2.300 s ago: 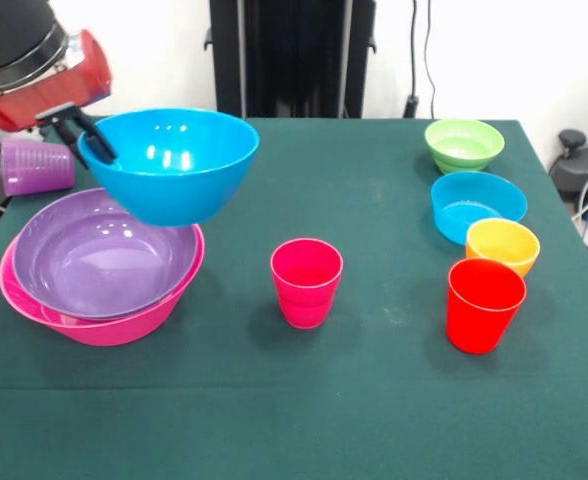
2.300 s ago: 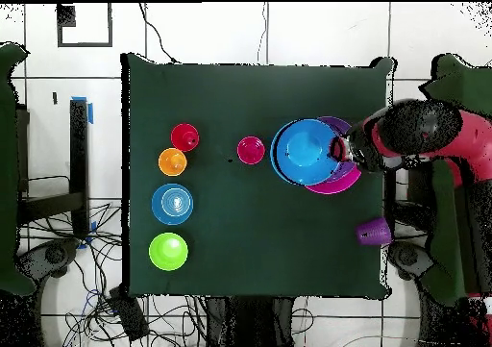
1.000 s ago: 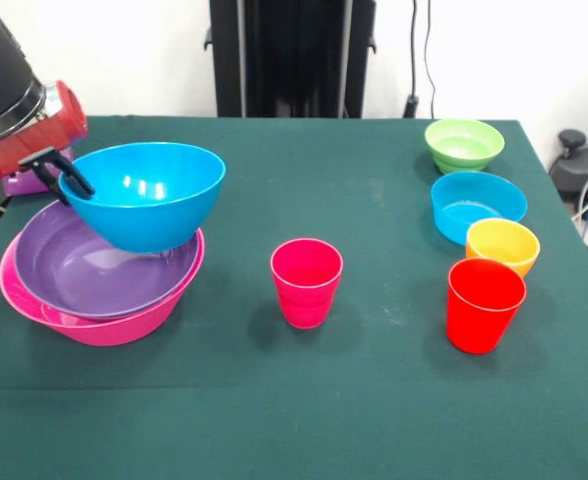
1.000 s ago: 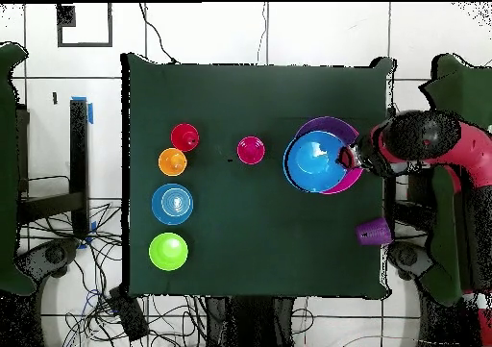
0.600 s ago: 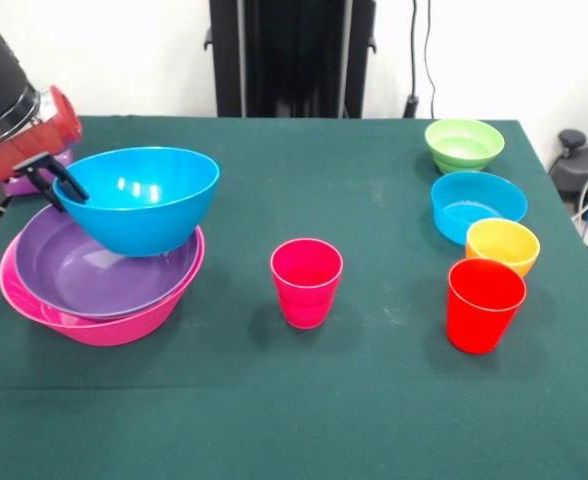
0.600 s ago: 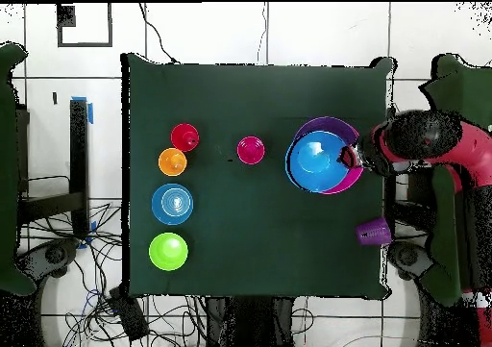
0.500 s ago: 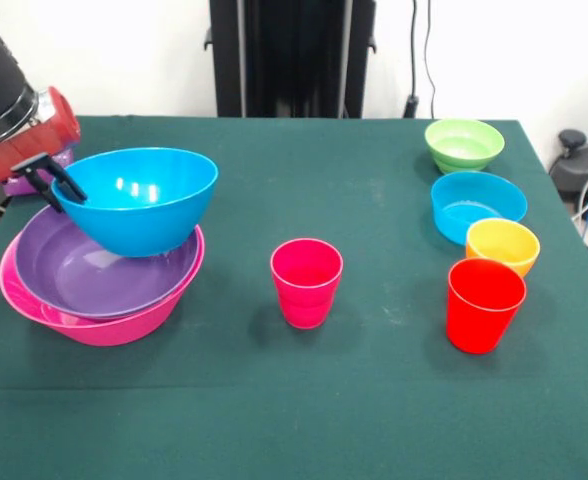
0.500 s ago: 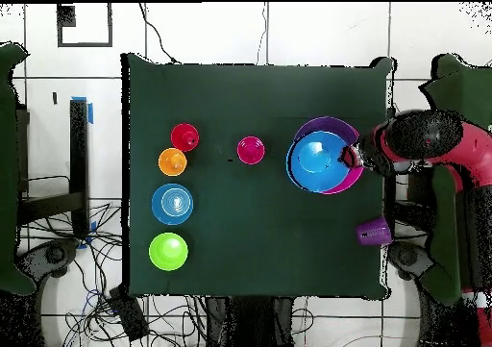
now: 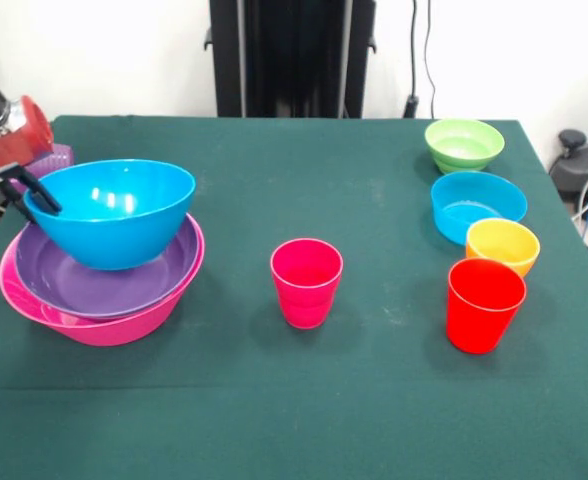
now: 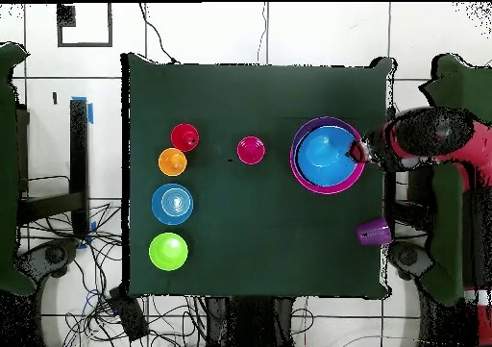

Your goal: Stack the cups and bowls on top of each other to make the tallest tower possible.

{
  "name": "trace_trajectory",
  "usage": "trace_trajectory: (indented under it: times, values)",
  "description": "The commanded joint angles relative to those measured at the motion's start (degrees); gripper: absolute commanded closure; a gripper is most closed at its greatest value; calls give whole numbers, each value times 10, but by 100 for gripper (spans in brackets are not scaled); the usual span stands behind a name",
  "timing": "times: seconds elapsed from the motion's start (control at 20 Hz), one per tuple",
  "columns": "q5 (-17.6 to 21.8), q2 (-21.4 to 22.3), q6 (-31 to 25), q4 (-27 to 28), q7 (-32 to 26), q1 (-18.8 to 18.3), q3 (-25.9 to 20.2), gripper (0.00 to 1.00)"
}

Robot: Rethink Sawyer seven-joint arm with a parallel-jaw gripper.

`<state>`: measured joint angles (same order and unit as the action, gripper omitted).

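At the frame's left, the gripper (image 9: 19, 190) pinched the rim of the large glossy blue plastic bowl (image 9: 109, 226), which hung just above the large purple plastic bowl (image 9: 94, 285) and the huge pink plastic bowl (image 9: 104, 327), while the magenta-pink plastic cup (image 9: 306, 282), red plastic cup (image 9: 485, 305) and small bowls at right remained unstacked.

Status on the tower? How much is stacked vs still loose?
Done: purple bowl nested in the pink bowl. In hand: gripper pinches the blue bowl's rim, the bowl hovering over the purple one. Left: green, cyan and orange bowls, plus red, magenta and purple cups, all loose.
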<state>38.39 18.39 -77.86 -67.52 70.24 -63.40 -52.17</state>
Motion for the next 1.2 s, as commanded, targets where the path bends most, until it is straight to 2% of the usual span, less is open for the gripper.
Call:
trace_trajectory:
  times: [0.05,0.45,1.2]
  values:
    - [36,-6,-75,52,-229,16,38,100]
    - [43,-17,-85,81,-246,19,35,100]
    - [34,-18,-96,90,-228,33,42,100]
